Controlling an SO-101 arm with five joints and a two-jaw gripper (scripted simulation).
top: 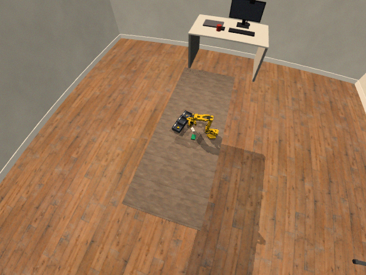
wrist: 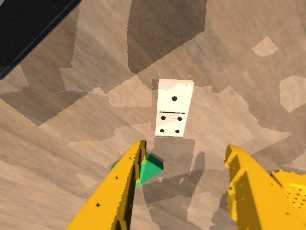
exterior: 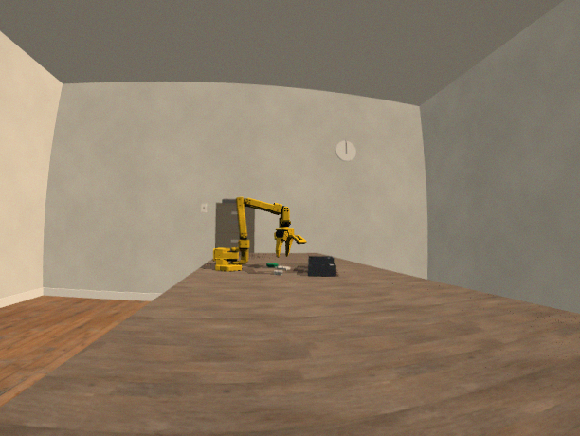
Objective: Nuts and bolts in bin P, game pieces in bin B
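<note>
A white domino (wrist: 174, 108) lies flat on the table, straight below and ahead of my gripper (wrist: 185, 165). It also shows as a small white piece in the top view (top: 193, 129). My gripper hangs high above it with its two yellow fingers apart and nothing between them. A green flat piece (wrist: 146, 169) lies partly hidden under the left finger; it shows in the overhead view too (top: 193, 137). Two dark bins (top: 181, 122) stand side by side to the left of the arm, and I see a corner of one in the wrist view (wrist: 30, 25).
The arm's yellow base (top: 212, 133) sits on the brown table to the right of the objects. In the exterior view the bins (exterior: 322, 265) stand right of the small objects (exterior: 280, 269).
</note>
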